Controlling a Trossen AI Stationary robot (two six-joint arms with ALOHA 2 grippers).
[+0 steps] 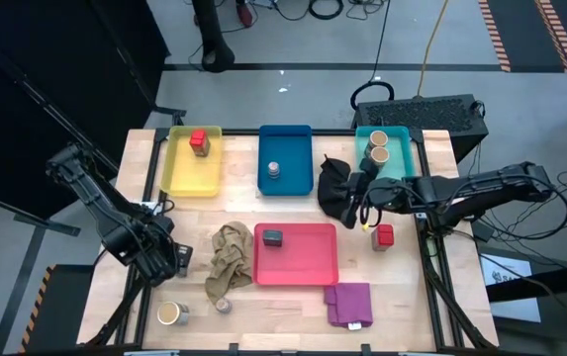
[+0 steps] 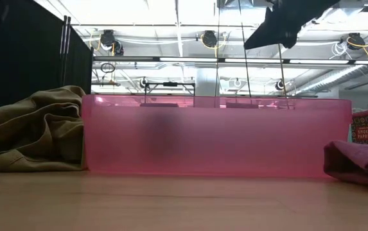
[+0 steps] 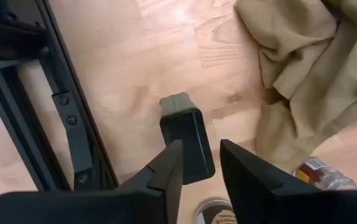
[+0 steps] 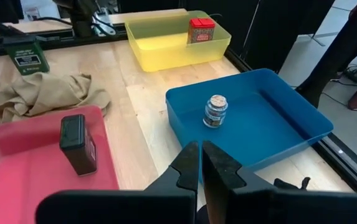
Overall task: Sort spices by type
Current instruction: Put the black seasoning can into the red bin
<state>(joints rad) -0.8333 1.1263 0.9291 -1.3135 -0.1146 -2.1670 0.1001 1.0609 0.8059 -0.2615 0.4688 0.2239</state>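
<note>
My left gripper (image 1: 169, 259) hovers over the table's near left, partly open above a dark grey tin (image 3: 184, 130); the tin also shows far off in the right wrist view (image 4: 25, 57). My right gripper (image 1: 360, 193) is shut between the blue tray (image 1: 285, 133) and the teal tray (image 1: 362, 133). A red cube (image 1: 199, 141) stands in the yellow tray (image 1: 174, 168), a silver tin (image 1: 274, 171) in the blue tray, two tan jars (image 1: 377, 146) in the teal tray, and another grey tin (image 1: 273, 237) in the pink tray (image 1: 303, 267). My left gripper has nothing between its two fingers, which point down from above. The tin stands below the fingers, its grey lower end (image 3: 176, 103) on the table. My right gripper is shut on nothing.
A beige cloth (image 1: 229, 257) lies left of the pink tray, and a purple cloth (image 1: 350, 302) lies near its front right corner. On the table stand a red cube (image 1: 383, 235), a tan jar (image 1: 172, 313) and a small silver tin (image 1: 224, 306).
</note>
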